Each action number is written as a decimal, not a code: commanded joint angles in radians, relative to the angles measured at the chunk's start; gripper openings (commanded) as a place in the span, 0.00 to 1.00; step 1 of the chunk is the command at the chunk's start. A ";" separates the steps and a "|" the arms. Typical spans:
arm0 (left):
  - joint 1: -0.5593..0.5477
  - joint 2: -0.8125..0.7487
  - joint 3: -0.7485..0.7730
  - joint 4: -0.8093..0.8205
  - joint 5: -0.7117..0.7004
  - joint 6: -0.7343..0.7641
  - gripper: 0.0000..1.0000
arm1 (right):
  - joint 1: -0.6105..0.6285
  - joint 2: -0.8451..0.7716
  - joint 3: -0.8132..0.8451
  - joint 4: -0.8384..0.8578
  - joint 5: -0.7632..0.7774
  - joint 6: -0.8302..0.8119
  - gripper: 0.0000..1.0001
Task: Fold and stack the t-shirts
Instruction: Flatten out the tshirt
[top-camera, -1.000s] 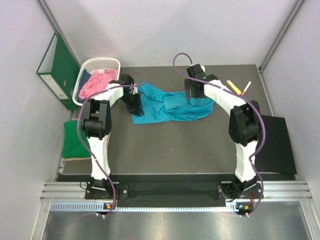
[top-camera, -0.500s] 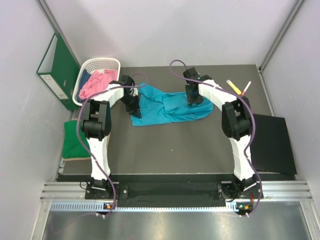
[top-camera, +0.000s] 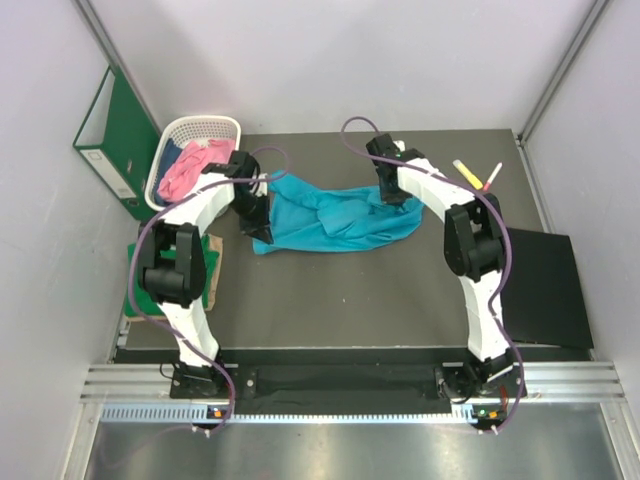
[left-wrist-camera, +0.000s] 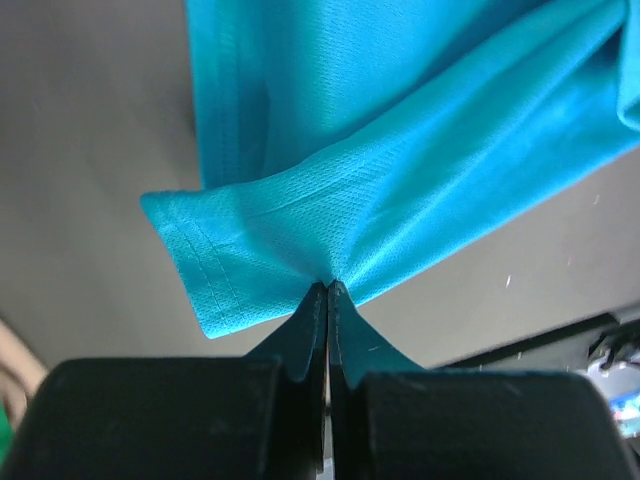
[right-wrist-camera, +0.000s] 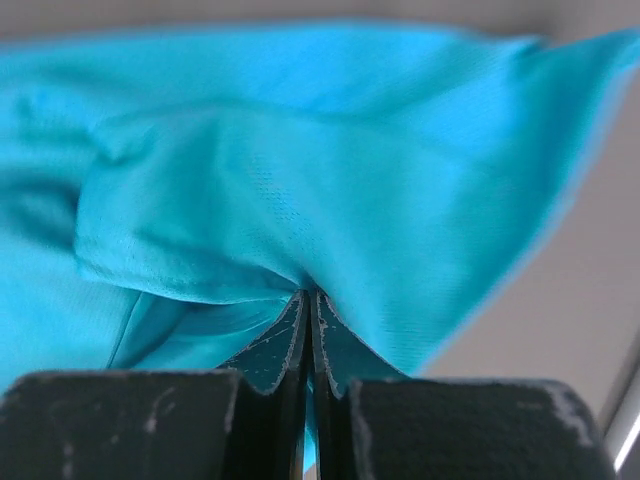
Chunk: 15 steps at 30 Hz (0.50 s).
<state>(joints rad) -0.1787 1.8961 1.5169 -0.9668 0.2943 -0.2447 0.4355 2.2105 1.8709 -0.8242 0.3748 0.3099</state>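
Note:
A teal-blue t-shirt (top-camera: 335, 218) lies crumpled across the back middle of the dark table. My left gripper (top-camera: 258, 222) is shut on its left hemmed corner (left-wrist-camera: 215, 270), the cloth pinched between the fingertips (left-wrist-camera: 327, 290) and lifted off the table. At the shirt's upper right edge my right gripper (top-camera: 392, 192) is shut on a fold of the same teal cloth (right-wrist-camera: 330, 180). A pink t-shirt (top-camera: 190, 168) sits in the white basket. A green t-shirt (top-camera: 150, 275) lies folded at the table's left edge, partly hidden by the left arm.
The white lattice basket (top-camera: 222, 124) stands at the back left, with a green ring binder (top-camera: 112, 140) leaning on the wall beside it. Two markers (top-camera: 478, 176) lie at the back right. A black sheet (top-camera: 548, 288) lies at the table's right edge.
Both grippers have closed on the teal shirt. The left arm has swung leftward, pulling the shirt's left corner out and up; the right gripper moved in onto the upper right edge.

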 joint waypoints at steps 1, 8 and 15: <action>-0.028 -0.109 -0.098 -0.069 -0.012 0.015 0.00 | -0.004 -0.130 0.020 0.109 0.084 -0.018 0.00; -0.082 -0.204 -0.319 -0.084 -0.018 -0.031 0.00 | -0.018 -0.104 0.122 0.148 0.127 -0.071 0.00; -0.094 -0.275 -0.457 -0.130 -0.049 -0.070 0.00 | -0.049 -0.029 0.255 0.174 0.168 -0.107 0.00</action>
<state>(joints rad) -0.2756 1.6897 1.0973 -1.0382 0.2691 -0.2893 0.4107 2.1456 2.0094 -0.7082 0.4847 0.2348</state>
